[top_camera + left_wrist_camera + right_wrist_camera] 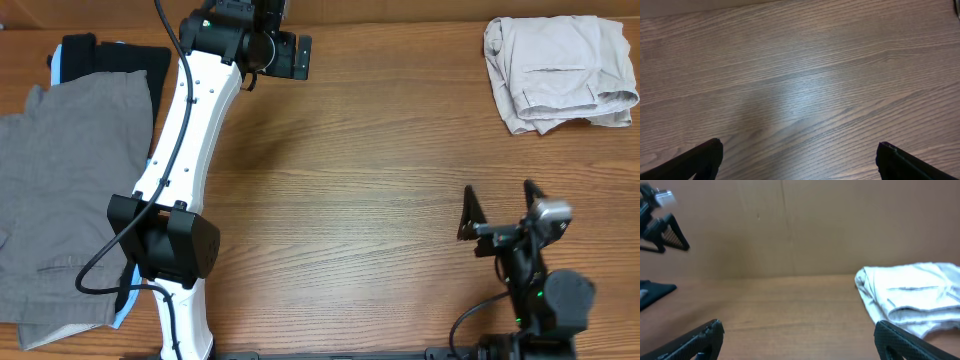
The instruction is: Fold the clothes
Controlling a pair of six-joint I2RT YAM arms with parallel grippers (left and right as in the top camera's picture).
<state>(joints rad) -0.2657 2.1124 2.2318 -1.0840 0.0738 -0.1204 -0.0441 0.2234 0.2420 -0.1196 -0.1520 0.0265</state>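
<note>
Bundled cream shorts [558,72] lie at the table's [380,200] 1 o'clock corner, well apart from the spread, empty right hand [498,205] at 5 o'clock and the spread left hand [298,57] at 11 o'clock.

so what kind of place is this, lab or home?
Probably a lab bench: left arm and right arm at a wood-grain table, cream shorts and grey trousers laid out, plain brown backboard.
</note>
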